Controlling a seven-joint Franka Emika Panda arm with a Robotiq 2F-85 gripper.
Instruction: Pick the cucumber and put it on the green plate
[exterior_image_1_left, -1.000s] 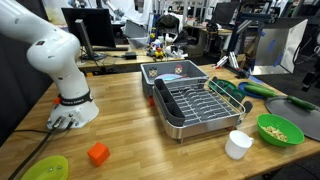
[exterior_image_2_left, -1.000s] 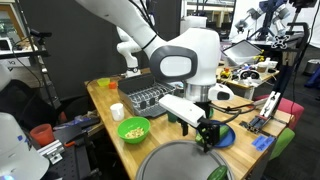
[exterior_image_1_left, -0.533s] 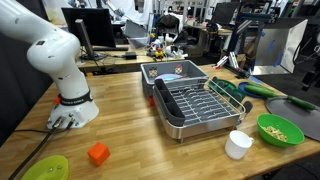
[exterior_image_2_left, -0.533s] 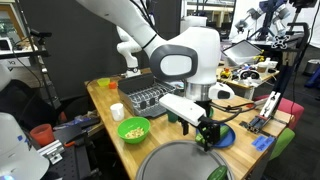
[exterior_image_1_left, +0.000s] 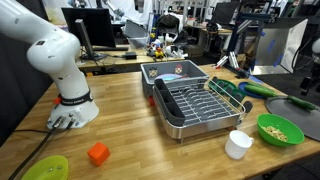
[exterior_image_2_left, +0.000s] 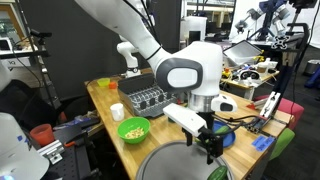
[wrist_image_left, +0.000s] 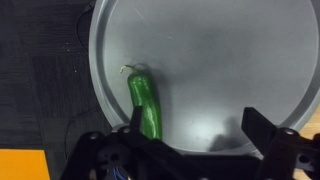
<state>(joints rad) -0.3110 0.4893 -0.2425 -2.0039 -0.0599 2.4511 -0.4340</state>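
Since a second ago, my gripper (exterior_image_2_left: 213, 143) has dropped over the round grey metal tray (wrist_image_left: 220, 60) at the bench's end. Jaws wide, empty, above and to one side of the glossy dark green cucumber (wrist_image_left: 146, 105), seemingly ready to grasp.

In an exterior view, the dish rack (exterior_image_1_left: 190, 103) is sitting on the counter (exterior_image_1_left: 130, 125). A white cup (exterior_image_1_left: 238, 145) and green bowl (exterior_image_1_left: 280, 130) are standing at its 4 o'clock, an orange block (exterior_image_1_left: 98, 154) and green plate (exterior_image_1_left: 45, 168) at 8 o'clock.
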